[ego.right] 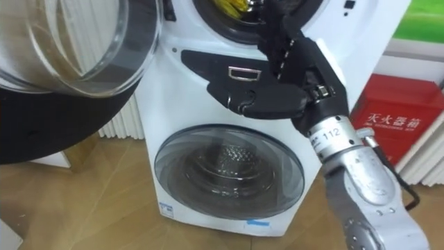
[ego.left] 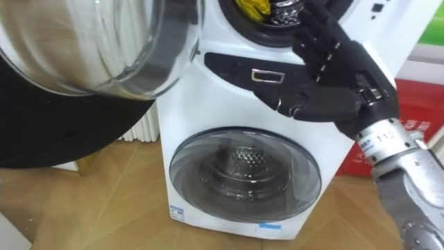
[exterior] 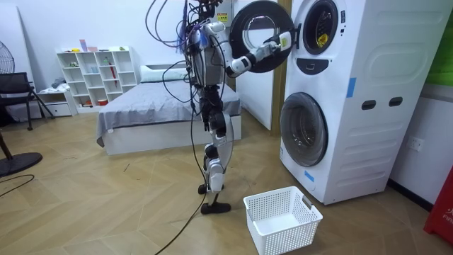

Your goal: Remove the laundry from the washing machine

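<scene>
In the left eye view, your right hand (ego.left: 326, 76) is wide open with straight fingers, holding nothing, at the washing machine's (ego.left: 208, 104) upper opening; yellow clothes (ego.left: 252, 7) lie inside, near it; in the room view, you stand facing the machine; a white basket (exterior: 282, 219) sits on the floor.

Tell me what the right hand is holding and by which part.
Nothing that shows. The right hand is open, its fingers stretched up at the rim of the upper drum, near the yellow cloth inside, not closed on it.
</scene>
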Controlling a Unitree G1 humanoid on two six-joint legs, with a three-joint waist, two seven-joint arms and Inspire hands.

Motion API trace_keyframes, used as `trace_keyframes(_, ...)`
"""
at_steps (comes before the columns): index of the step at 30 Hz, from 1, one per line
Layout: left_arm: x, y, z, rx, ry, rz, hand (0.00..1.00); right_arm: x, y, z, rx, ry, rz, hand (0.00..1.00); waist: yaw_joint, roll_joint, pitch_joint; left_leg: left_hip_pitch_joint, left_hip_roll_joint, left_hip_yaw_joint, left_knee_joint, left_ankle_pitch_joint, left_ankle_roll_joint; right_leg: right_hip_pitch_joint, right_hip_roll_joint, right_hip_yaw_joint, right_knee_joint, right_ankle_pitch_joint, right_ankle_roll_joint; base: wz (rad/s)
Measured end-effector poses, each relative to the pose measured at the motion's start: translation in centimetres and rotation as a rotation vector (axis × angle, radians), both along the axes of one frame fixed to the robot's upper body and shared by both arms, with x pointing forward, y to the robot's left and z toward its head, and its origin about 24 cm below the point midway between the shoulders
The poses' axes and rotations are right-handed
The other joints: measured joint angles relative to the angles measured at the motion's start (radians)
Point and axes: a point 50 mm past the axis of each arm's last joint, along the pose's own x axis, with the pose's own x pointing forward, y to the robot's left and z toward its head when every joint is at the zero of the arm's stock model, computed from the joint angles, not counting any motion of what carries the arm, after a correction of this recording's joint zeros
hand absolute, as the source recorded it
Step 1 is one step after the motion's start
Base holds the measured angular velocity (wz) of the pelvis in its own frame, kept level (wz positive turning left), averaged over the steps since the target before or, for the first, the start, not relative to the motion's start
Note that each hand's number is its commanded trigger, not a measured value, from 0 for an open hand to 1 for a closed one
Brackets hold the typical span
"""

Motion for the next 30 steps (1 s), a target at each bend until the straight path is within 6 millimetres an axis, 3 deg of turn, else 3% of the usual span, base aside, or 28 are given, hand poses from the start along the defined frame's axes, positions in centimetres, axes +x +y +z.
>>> trace_keyframes(4, -0.1, 0.1, 0.0, 0.01, 0.015, 0.006, 0.0, 0.2, 0.3, -0.4, 0.025, 0.021, 0.016, 0.0, 0.01, -0.002, 0.0004, -0.018, 0.002, -0.006, 0.012, -0.003, -0.001, -0.009, 0.003, -0.002, 0.001, 0.0, 0.0, 0.06)
trace_keyframes(6, -0.7, 0.1, 0.0, 0.016, 0.036, 0.018, 0.0, 0.8, 0.3, -0.8, 0.047, 0.045, 0.014, 0.0, 0.018, 0.0, 0.0005, -0.031, 0.009, -0.008, 0.062, -0.028, -0.005, -0.004, 0.014, -0.001, 0.011, -0.002, -0.002, 0.0)
trace_keyframes(8, -0.9, 0.2, 0.0, 0.022, 0.051, 0.025, 0.0, 1.2, 0.1, -1.6, 0.044, 0.081, -0.005, 0.0, 0.025, 0.004, 0.003, -0.078, 0.038, -0.012, 0.186, -0.087, -0.013, -0.013, 0.033, -0.006, 0.046, -0.027, -0.016, 0.0)
trace_keyframes(9, -0.9, 0.2, -0.1, 0.021, 0.053, 0.025, 0.0, 1.2, 0.2, -1.6, 0.044, 0.084, -0.005, 0.0, 0.033, 0.004, 0.0024, -0.097, 0.041, -0.012, 0.228, -0.105, -0.015, -0.022, 0.037, -0.008, 0.066, -0.043, -0.021, -0.03)
trace_keyframes(10, -1.1, 0.2, -0.1, 0.019, 0.06, 0.024, 0.0, 1.3, 0.3, -1.8, 0.051, 0.09, -0.004, 0.0, 0.042, 0.018, 0.0078, -0.128, 0.058, -0.013, 0.296, -0.137, -0.023, -0.037, 0.05, -0.008, 0.102, -0.064, -0.029, -0.06)
trace_keyframes(11, -1.4, 0.3, -0.1, 0.021, 0.071, 0.027, 0.0, 1.4, 0.5, -2.3, 0.066, 0.106, -0.006, 0.0, 0.043, 0.019, 0.0079, -0.148, 0.07, -0.01, 0.337, -0.149, -0.031, -0.042, 0.05, -0.012, 0.126, -0.081, -0.036, 0.0)
trace_keyframes(13, -1.9, 0.2, -0.2, 0.017, 0.102, 0.026, 0.0, 1.5, 0.8, -2.9, 0.074, 0.128, -0.012, 0.0, 0.045, 0.015, 0.0043, -0.153, 0.07, -0.006, 0.347, -0.153, -0.036, -0.048, 0.049, -0.01, 0.141, -0.104, -0.038, 0.18)
trace_keyframes(15, -2.4, 0.1, -0.2, 0.009, 0.122, 0.021, 0.0, 1.6, 1.0, -2.8, 0.067, 0.127, -0.014, 0.0, 0.046, 0.013, -0.0094, -0.186, 0.07, 0.008, 0.379, -0.144, -0.046, -0.068, 0.044, -0.008, 0.156, -0.12, -0.049, 0.21)
trace_keyframes(16, -3.0, 0.1, -0.3, 0.006, 0.138, 0.025, 0.0, 1.7, 1.1, -2.8, 0.076, 0.128, -0.016, 0.0, 0.051, 0.006, -0.0084, -0.231, 0.066, 0.001, 0.427, -0.13, -0.056, -0.067, 0.032, 0.0, 0.158, -0.123, -0.054, 0.25)
trace_keyframes(17, -3.2, 0.1, -0.2, 0.004, 0.142, 0.026, 0.0, 1.7, 1.0, -3.1, 0.077, 0.139, -0.025, 0.0, 0.052, -0.006, -0.0102, -0.272, 0.04, -0.002, 0.367, -0.124, -0.06, -0.067, 0.022, 0.029, 0.155, -0.127, -0.052, 0.29)
trace_keyframes(18, -3.4, 0.0, -0.3, 0.001, 0.147, 0.028, 0.0, 1.8, 0.9, -3.2, 0.075, 0.145, -0.034, 0.0, 0.052, -0.01, -0.0101, -0.296, 0.029, -0.001, 0.321, -0.108, -0.071, -0.064, 0.012, 0.032, 0.156, -0.132, -0.048, 0.14)
trace_keyframes(20, -5.3, 0.1, -0.2, 0.0, 0.186, 0.041, 0.0, 1.9, 0.7, -3.5, 0.069, 0.165, -0.049, 0.0, 0.065, -0.005, -0.0116, -0.336, 0.017, 0.003, 0.212, 0.044, -0.054, -0.04, -0.012, 0.044, 0.154, -0.155, -0.018, -0.08)
trace_keyframes(21, -5.8, 0.1, -0.1, 0.001, 0.197, 0.043, 0.0, 1.9, 0.7, -3.5, 0.069, 0.165, -0.049, 0.0, 0.06, -0.002, -0.0154, -0.334, 0.015, 0.007, 0.204, 0.073, -0.043, -0.037, -0.016, 0.043, 0.155, -0.161, -0.012, 0.0)
trace_keyframes(22, -6.1, 0.4, 0.0, 0.007, 0.207, 0.043, 0.0, 1.8, 0.7, -3.3, 0.075, 0.162, -0.052, 0.0, 0.043, -0.011, -0.0249, -0.328, 0.002, 0.013, 0.193, 0.102, -0.008, -0.039, -0.029, 0.041, 0.16, -0.171, 0.004, 0.04)
trace_keyframes(24, -5.7, 0.5, 0.0, 0.012, 0.199, 0.05, 0.0, 1.8, 0.6, -3.2, 0.076, 0.159, -0.059, 0.0, 0.038, -0.026, -0.0261, -0.315, -0.022, 0.032, 0.194, 0.097, 0.019, -0.029, -0.06, 0.041, 0.16, -0.179, 0.021, 0.0)
trace_keyframes(25, -5.1, 0.5, 0.0, 0.012, 0.182, 0.047, 0.0, 1.8, 0.6, -3.1, 0.077, 0.155, -0.062, 0.0, 0.015, -0.032, -0.0274, -0.308, -0.043, 0.033, 0.203, 0.085, 0.033, -0.015, -0.08, 0.039, 0.163, -0.185, 0.034, 0.19)
trace_keyframes(26, -4.0, 0.5, -0.1, 0.014, 0.156, 0.04, 0.0, 1.7, 0.5, -2.7, 0.075, 0.136, -0.072, 0.0, -0.012, -0.029, -0.0218, -0.301, -0.06, 0.033, 0.213, 0.068, 0.046, -0.005, -0.097, 0.036, 0.184, -0.193, 0.048, 0.26)
trace_keyframes(27, -3.4, 0.6, -0.1, 0.016, 0.141, 0.039, 0.0, 1.6, 0.4, -2.5, 0.077, 0.128, -0.078, 0.0, -0.015, -0.027, -0.0182, -0.294, -0.069, 0.034, 0.213, 0.062, 0.051, -0.007, -0.105, 0.042, 0.203, -0.196, 0.053, 0.16)
trace_keyframes(30, -0.6, 1.1, 0.1, 0.049, 0.069, 0.035, 0.0, 1.6, 0.2, -2.3, 0.046, 0.114, -0.119, 0.0, -0.028, -0.022, -0.0102, -0.24, -0.11, 0.06, 0.186, 0.035, 0.083, -0.078, -0.165, 0.075, 0.433, -0.2, 0.075, -0.08)
